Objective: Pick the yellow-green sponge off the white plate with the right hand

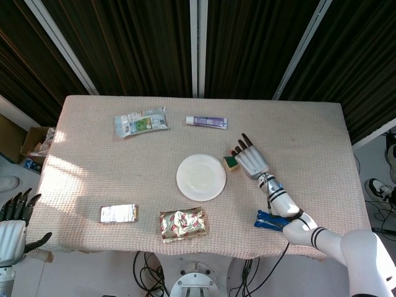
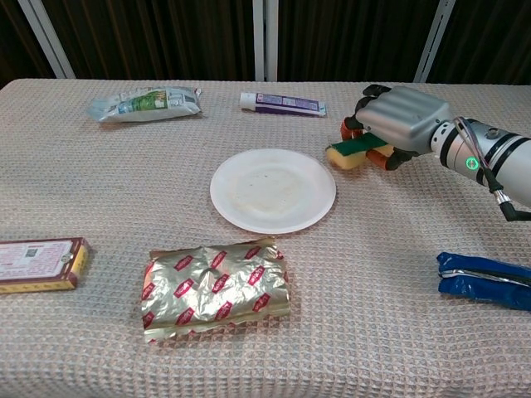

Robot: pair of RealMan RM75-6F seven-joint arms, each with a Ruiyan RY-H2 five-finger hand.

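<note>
Right hand (image 2: 400,118) fingers pinching the sponge (image 2: 352,152), carried clear of the plate (image 2: 273,190) toward the surface's right edge.

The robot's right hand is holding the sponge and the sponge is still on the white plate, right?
Not quite. The right hand does hold the sponge, but the sponge is off the white plate, to its right over the tablecloth. The chest view shows it.

Plate (image 2: 273,190) mid-worktop (image 2: 398,315), with sponge (image 2: 348,153) in right hand (image 2: 400,120) just to its right, foil pack (image 2: 216,288) in front, box (image 2: 37,264) far left, tube (image 2: 282,104) and pouch (image 2: 145,104) behind.
</note>
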